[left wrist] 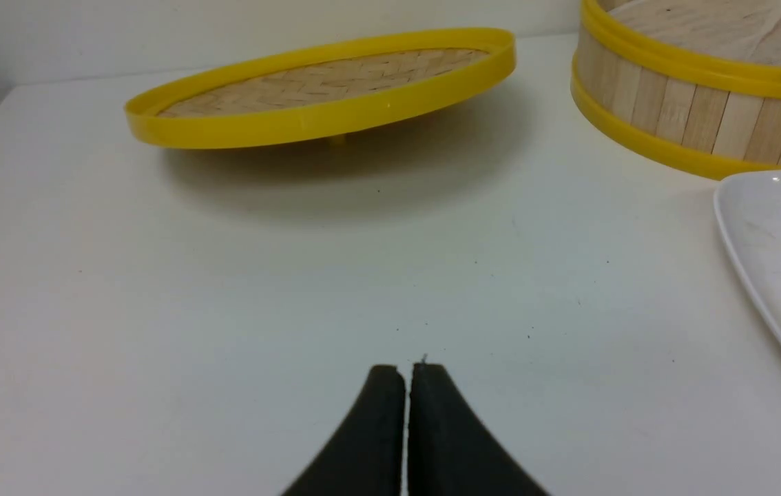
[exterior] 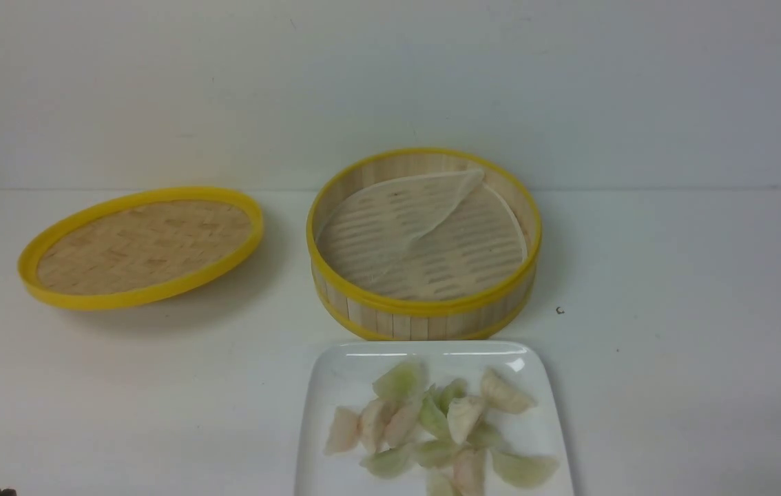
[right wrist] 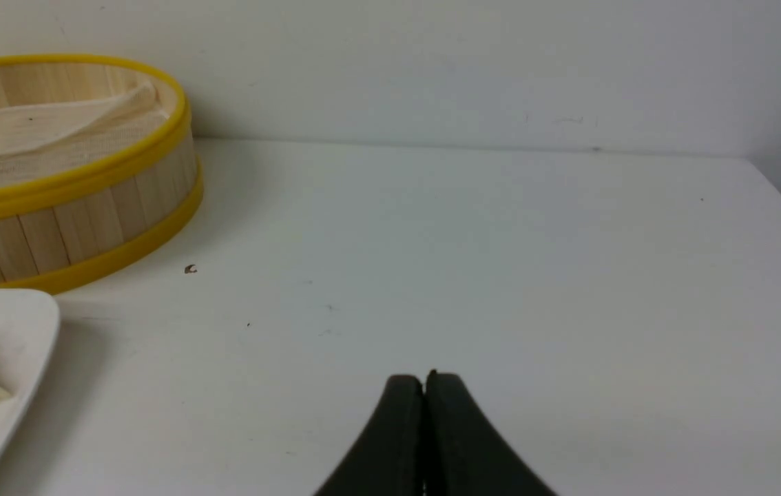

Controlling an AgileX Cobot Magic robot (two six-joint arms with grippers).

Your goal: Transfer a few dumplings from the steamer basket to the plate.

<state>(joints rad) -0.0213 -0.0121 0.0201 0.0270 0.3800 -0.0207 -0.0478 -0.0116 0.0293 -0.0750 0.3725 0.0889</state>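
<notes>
Dumplings, small soft pleated crescents in pale green & cream-white, all lie heaped on the glossy white square plate w/ rounded corners, nearest the robot. Some overlap or touch each other. Round bamboo-slat steamer basket w/ yellow rims sits just behind the plate; inside only a whitish perforated liner sheet, folded over on itself, no dumplings visible. Shallow woven lid w/ yellow rim rests tilted on the white table, well apart to the basket's left.

Left gripper: pincer clenched, tips together, nothing between them, raised over bare table well left of the plate. Right gripper: likewise clenched & empty, over bare table right of the plate.

Judgement: task looks done, basket emptied.

Handling, if any more needed: dumplings look light, squashy, slightly translucent skin, prob. a bit slick or tacky, so they may cling to neighbours. Easy to tear or flatten. Best hold is across the plump belly, jaws either side of the pleated ridge, light squeeze only; pick a loose outer one, e.g. the cream one at the heap's left end, not from the tangled middle.
</notes>
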